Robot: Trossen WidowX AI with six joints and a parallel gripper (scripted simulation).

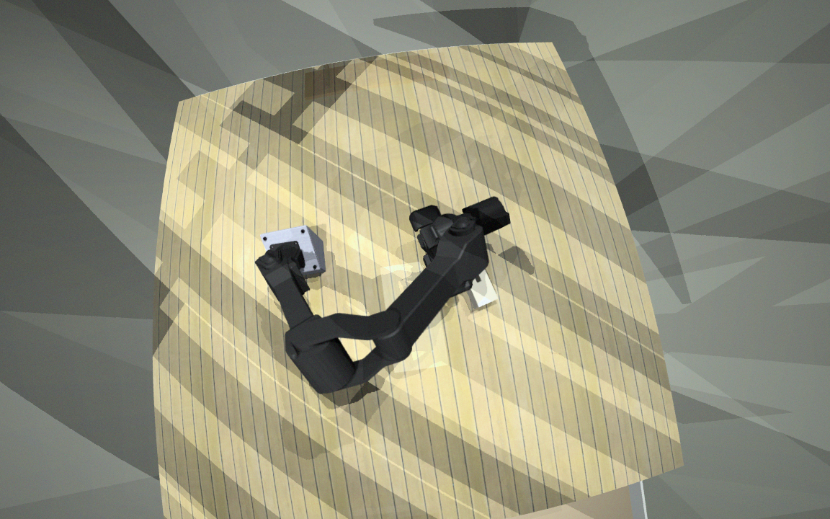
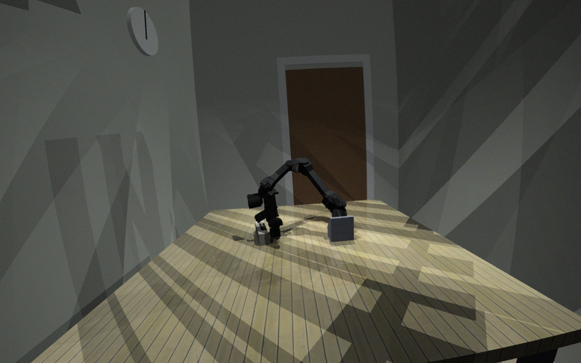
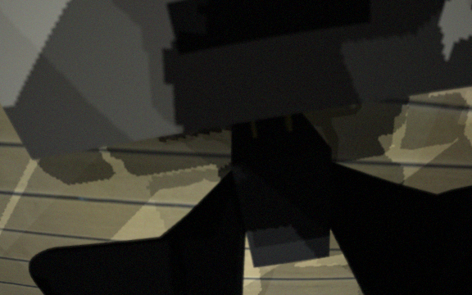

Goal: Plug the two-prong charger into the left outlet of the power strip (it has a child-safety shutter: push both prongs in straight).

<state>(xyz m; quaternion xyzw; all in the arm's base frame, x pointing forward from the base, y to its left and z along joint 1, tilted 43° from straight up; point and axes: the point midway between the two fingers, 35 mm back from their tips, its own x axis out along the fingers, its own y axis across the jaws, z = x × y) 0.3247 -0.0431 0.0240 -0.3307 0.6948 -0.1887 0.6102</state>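
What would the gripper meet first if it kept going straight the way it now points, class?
Probably the power strip. The gripper is shut on the charger, whose two prongs are still short of the strip's dark face.

The top view shows a wooden plank table crossed by bands of light and shadow. A grey mounting block with dark corner screws stands on the left part of the table, and the black arm rises from it. The arm runs toward the near side to a bulky elbow, then extends right and far to the wrist. A cylindrical black housing projects from the wrist on the far right. Just to the near side of the wrist, a pale corner of the power strip shows on the table from under the arm. The gripper and charger are hidden beneath the wrist.
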